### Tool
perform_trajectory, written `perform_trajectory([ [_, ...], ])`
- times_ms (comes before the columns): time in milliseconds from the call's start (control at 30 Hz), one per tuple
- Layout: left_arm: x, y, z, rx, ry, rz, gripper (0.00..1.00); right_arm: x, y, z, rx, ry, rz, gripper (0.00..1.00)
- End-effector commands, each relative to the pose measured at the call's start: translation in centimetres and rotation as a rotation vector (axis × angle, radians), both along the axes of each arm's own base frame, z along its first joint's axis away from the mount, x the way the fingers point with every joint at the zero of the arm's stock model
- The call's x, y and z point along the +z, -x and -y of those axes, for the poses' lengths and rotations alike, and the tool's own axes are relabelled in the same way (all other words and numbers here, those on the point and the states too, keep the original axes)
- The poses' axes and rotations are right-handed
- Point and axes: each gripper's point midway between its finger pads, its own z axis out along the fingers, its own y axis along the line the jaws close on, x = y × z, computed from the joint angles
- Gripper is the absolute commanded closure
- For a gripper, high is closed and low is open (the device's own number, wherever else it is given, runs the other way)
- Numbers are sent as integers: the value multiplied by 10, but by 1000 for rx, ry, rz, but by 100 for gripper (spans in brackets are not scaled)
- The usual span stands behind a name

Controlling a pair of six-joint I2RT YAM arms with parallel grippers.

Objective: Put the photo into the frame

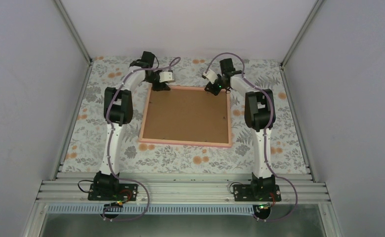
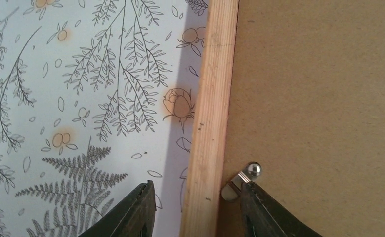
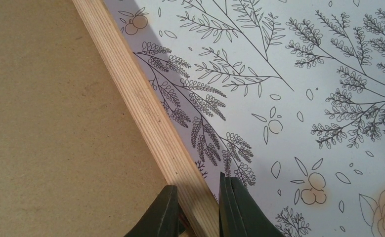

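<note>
Frame (image 1: 185,143): lies flat mid-surface (image 1: 190,160), back up, brown backing (image 1: 188,114) showing; edges square to the surface's edges; looks wider than deep, long axis left to right.
Left end effector (image 2: 196,187): at the far left corner, jaws well apart astride the far rail, one finger beside a metal clip (image 2: 247,174).
Right end effector (image 3: 197,182): at the far right corner, narrow, pinching the far rail.

No text, label, brand, number or sign can be read on anything here.
</note>
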Motion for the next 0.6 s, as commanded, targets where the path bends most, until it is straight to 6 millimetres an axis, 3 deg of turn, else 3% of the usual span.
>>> perform_trajectory([
  [0,-30,9,3,-93,-43,-32,56,-33,23,-2,0,15,-126,87],
  [233,-37,16,7,-127,-33,-51,70,-34,23,-3,5,12,-128,87],
  [500,-55,34,25,-98,-59,-147,71,-36,25,-10,17,6,-131,88],
  [567,-61,40,27,-94,-61,-168,65,-37,26,-12,18,6,-133,88],
])
